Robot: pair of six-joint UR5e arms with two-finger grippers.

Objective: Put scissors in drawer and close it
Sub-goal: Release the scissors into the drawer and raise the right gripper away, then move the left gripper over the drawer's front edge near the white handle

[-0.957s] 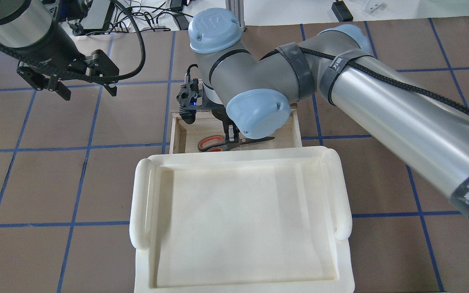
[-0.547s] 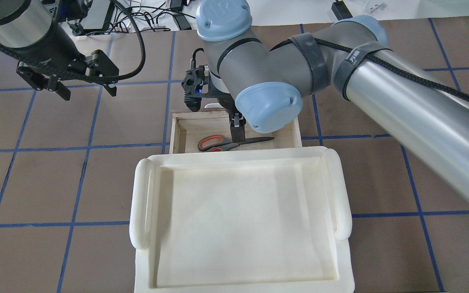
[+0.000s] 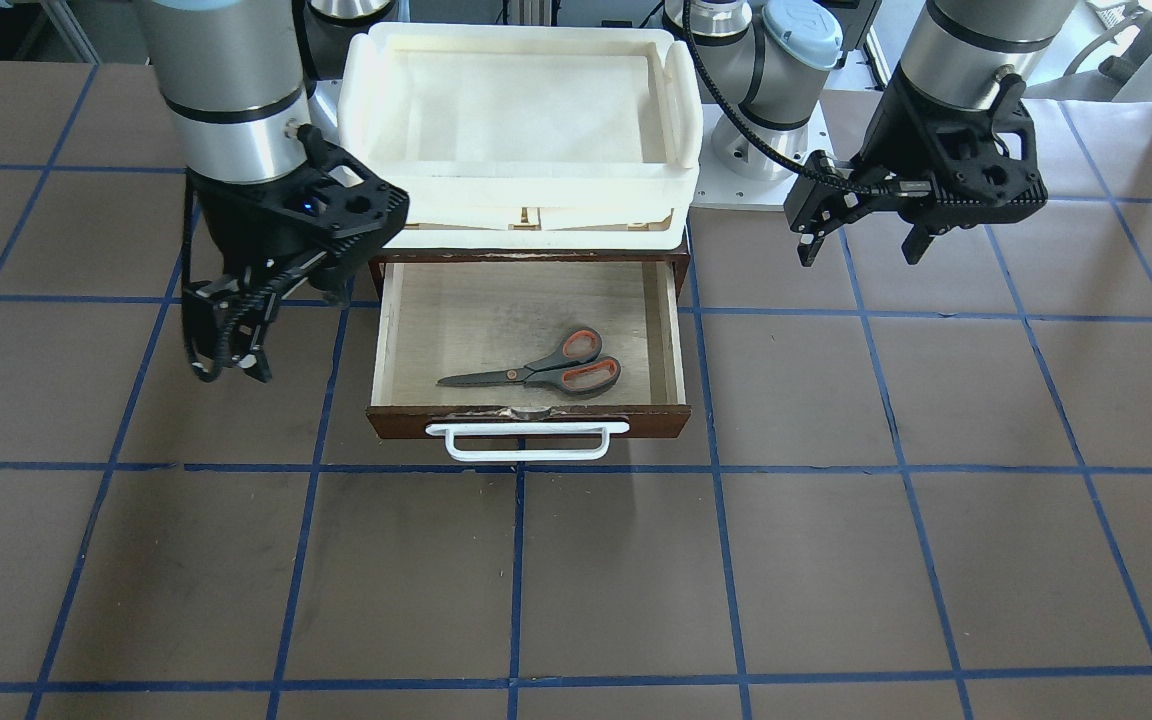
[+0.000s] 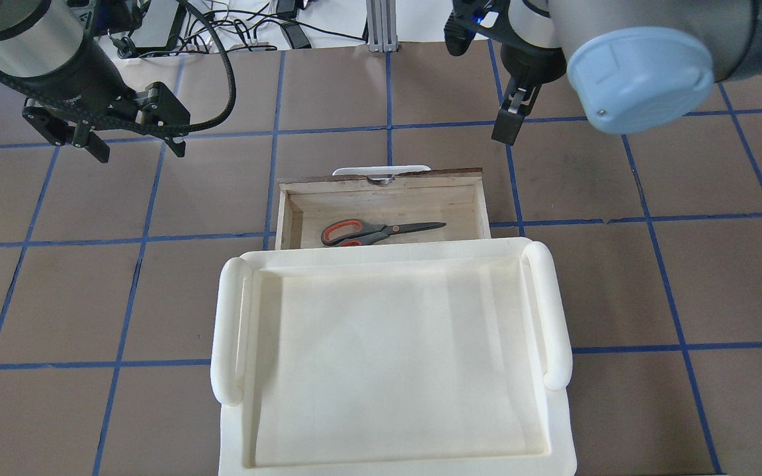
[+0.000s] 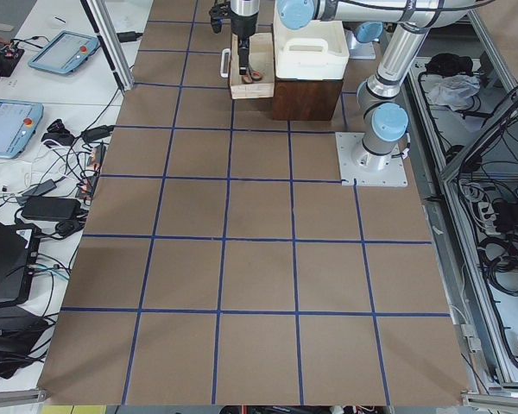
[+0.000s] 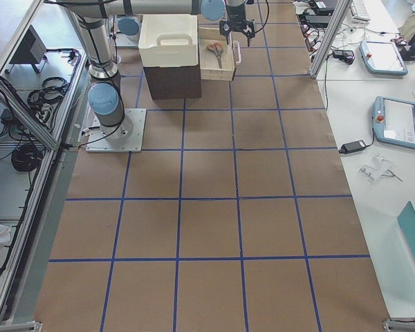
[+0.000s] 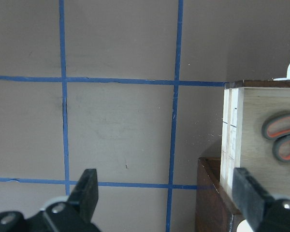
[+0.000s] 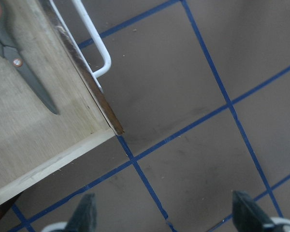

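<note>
One small pair of scissors [image 3: 546, 370], grey loops lined orange-red, dark blades pointing toward nine o'clock in the front-facing view, lies flat on the pale plywood floor of the pulled-out dark brown drawer [image 3: 646, 422]. Right gripper [image 3: 229, 365] at its nine o'clock and left gripper [image 3: 860, 250] at two o'clock both gape wide, empty.

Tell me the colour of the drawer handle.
The handle is white; the front-facing view shows it best.

Grey/orange scissors [image 3: 543, 370], dk-brown drawer [image 3: 528, 421], white handle [image 3: 526, 442].
</note>
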